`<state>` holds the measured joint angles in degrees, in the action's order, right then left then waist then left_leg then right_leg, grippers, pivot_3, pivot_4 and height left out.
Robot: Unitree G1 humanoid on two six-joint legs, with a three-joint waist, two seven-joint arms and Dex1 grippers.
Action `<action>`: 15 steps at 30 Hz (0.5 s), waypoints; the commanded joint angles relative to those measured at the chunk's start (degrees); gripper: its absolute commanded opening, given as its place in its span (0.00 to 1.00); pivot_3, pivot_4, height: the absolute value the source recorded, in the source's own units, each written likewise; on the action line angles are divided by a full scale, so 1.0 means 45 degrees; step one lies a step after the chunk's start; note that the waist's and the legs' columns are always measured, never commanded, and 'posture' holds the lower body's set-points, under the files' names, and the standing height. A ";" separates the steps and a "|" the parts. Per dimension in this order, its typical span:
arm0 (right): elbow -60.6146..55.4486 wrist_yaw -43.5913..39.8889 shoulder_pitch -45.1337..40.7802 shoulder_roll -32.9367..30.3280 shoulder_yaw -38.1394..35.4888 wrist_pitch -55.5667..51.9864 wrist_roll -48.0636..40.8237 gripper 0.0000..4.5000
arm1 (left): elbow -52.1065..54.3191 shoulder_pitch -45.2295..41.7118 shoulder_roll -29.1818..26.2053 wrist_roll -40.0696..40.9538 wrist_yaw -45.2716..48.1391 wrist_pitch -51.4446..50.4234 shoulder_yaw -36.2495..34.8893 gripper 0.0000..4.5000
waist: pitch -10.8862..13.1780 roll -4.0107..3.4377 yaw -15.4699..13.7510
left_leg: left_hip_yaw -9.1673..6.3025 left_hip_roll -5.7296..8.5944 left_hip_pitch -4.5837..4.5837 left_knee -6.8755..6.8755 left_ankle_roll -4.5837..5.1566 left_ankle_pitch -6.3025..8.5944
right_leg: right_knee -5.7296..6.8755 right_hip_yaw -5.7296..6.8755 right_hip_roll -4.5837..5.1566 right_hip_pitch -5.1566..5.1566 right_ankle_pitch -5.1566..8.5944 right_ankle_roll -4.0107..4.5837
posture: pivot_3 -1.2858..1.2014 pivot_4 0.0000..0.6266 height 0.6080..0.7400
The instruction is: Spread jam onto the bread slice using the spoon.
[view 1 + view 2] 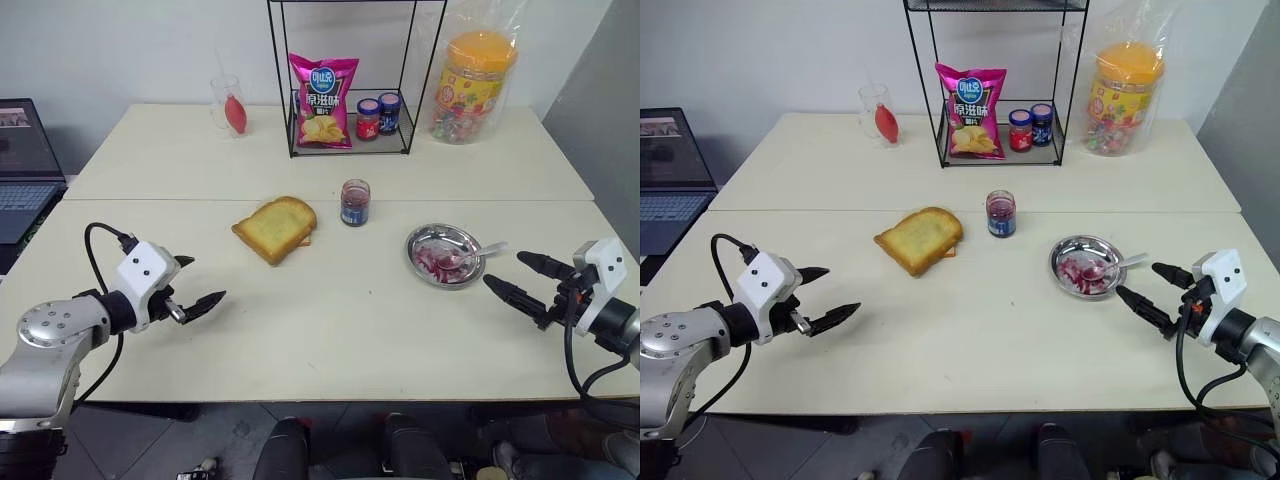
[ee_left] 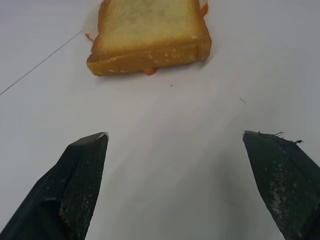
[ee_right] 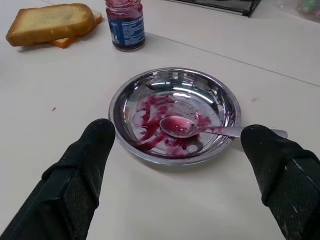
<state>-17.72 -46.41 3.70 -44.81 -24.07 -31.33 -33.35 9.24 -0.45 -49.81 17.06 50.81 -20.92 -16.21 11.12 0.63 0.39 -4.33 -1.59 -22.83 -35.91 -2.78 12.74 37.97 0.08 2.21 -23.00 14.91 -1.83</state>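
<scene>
1. Your left gripper (image 1: pixel 203 280) hangs above the near left part of the table (image 1: pixel 330 320), its two black fingers spread wide with nothing between them. It points forward and inward, toward the bread slice (image 1: pixel 276 227), and stays well apart from it.
2. Your right gripper (image 1: pixel 515 276) hangs at the near right side, also spread wide and empty, pointing inward at the steel dish (image 1: pixel 445 253). Its fingertips are near the dish rim but do not touch it.
3. The spoon (image 3: pixel 200 129) lies in the dish: the bowl rests among the jam (image 3: pixel 155 117), the handle goes over the rim on the right side. The jam is red-purple streaks and lumps on the dish bottom (some also sits in the spoon bowl).
4. The bread slice lies flat near the middle of the table, left of the small jam jar (image 1: pixel 355 202), with something orange showing under its edge. Its top looks bare.
5. The table is pale and made of two tops joined by a seam. At the back stands a black wire rack (image 1: pixel 350 80) with a pink chips bag (image 1: pixel 322 100) and two small jars (image 1: pixel 379 116); left of it is a clear cup (image 1: pixel 228 104), right of it a large candy jar (image 1: pixel 470 85). A laptop (image 1: pixel 25 165) sits beyond the left edge.
6. Between the bread and the dish the surface is free, and so is the whole near strip in front of both grippers.
</scene>
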 commanded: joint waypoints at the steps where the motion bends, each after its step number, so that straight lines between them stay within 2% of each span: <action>1: -0.0371 -0.0248 0.0114 -0.0217 -0.0441 0.0048 -0.0244 0.99 | 0.0167 -0.0075 -0.0255 0.0314 0.0256 0.0218 -0.0547 1.00 | 0.0000 0.0000 -0.0001 | 0.0001 0.0000 0.0000 0.0000 0.0000 0.0000 | 0.0000 -0.0001 0.0000 0.0000 0.0000 0.0000 | 0.52 0.24 1.00; 9: -0.0493 -0.0211 0.0236 -0.0151 -0.0369 0.0150 -0.0064 0.99 | 0.0306 -0.0047 -0.0314 0.0019 -0.0047 -0.0031 -0.0327 1.00 | -0.0001 0.0001 -0.0001 | 0.0006 0.0000 0.0002 -0.0001 0.0000 0.0000 | 0.0004 -0.0008 -0.0001 -0.0004 -0.0001 -0.0001 | 0.52 0.24 1.00; 15: -0.0794 -0.0322 0.0553 -0.0116 -0.0331 0.0129 -0.0098 0.99 | 0.0433 0.0103 -0.0133 0.0387 0.0479 0.0381 -0.0314 1.00 | -0.0001 0.0001 -0.0004 | 0.0015 0.0000 -0.0004 0.0001 0.0000 0.0000 | 0.0003 -0.0016 -0.0001 -0.0015 -0.0031 -0.0052 | 0.52 0.24 1.00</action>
<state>-18.91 -47.32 5.98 -44.85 -24.09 -31.41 -32.83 9.29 -0.04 -50.36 17.75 52.63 -20.46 -16.08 11.12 0.64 0.37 -4.26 -1.59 -22.85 -35.91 -2.78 12.74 37.99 0.00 2.21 -23.07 14.77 -2.07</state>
